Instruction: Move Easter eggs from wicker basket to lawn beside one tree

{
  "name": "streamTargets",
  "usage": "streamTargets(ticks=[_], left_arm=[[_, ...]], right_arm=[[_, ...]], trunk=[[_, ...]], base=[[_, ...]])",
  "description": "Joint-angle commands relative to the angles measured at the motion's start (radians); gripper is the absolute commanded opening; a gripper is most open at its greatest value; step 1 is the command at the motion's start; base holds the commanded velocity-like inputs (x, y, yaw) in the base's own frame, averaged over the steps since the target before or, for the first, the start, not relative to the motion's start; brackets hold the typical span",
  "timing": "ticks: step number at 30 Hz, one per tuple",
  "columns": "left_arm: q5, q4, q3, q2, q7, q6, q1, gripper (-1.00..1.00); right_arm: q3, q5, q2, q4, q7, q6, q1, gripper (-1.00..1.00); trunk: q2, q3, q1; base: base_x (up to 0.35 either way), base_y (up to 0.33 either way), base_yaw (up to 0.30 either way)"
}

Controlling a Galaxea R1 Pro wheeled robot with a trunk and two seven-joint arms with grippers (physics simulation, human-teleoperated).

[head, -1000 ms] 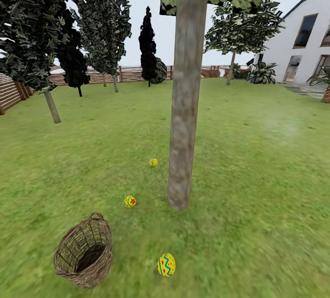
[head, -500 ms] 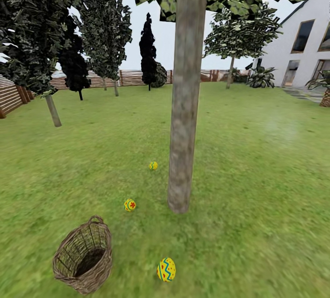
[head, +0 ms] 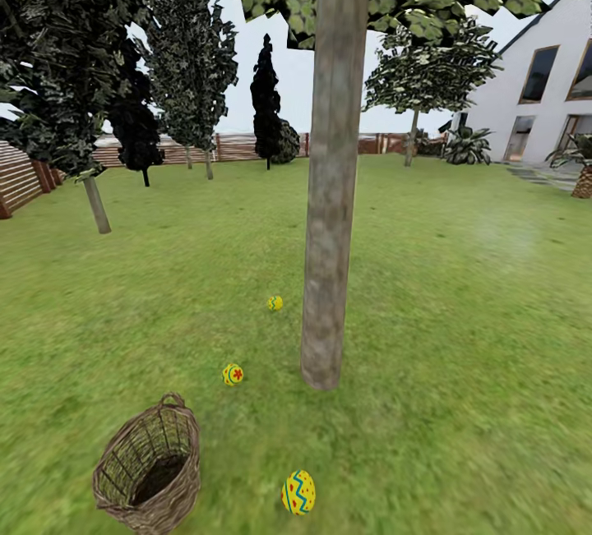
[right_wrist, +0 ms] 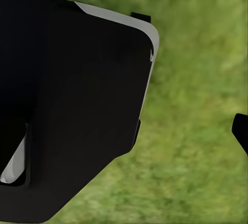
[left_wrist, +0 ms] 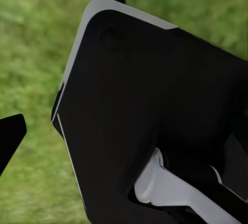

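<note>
Eggs, three: all lay on the lawn (head: 460, 338) near the tree (head: 329, 272): nearest (head: 298, 492), middle (head: 233, 374), farthest (head: 275, 302), all toward its basket (head: 150, 465) side. Basket looked empty. My jaws: state could not be told; neither arm evidently nearer.

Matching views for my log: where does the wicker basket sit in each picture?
Head view: basket at lower left on the lawn, left of the nearest egg and nearer than the trunk.
Left wrist view: not in it; dark robot body over grass.
Right wrist view: not in it; dark robot body over grass.
Shared landmark: the lawn.
</note>
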Motion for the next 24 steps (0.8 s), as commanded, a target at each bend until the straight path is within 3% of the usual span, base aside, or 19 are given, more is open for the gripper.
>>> streamTargets(ticks=[1,12,22,24], left_arm=[[0.005,0.002,0.008,0.000,-0.004,0.002,-0.001,1.00],[0.005,0.002,0.008,-0.005,-0.004,0.002,0.000,1.00],[0.004,0.001,0.008,-0.006,0.001,0.001,0.015,1.00],[-0.019,0.001,0.008,-0.007,0.001,0.000,0.022,1.00]], right_arm=[[0.008,0.004,0.000,0.002,0.002,-0.002,-0.001,1.00],[0.007,0.004,0.000,0.002,0.003,-0.002,-0.001,1.00],[0.006,-0.003,-0.001,0.001,0.003,0.001,-0.001,1.00],[0.006,-0.004,-0.002,0.001,0.003,0.002,-0.001,1.00]], trunk=[[-0.001,0.001,0.000],[-0.001,0.019,0.000],[-0.001,0.021,0.000],[-0.001,0.021,0.000]], base=[[0.000,0.000,0.000],[0.000,0.000,0.000],[0.000,0.000,0.000],[0.000,0.000,0.000]])
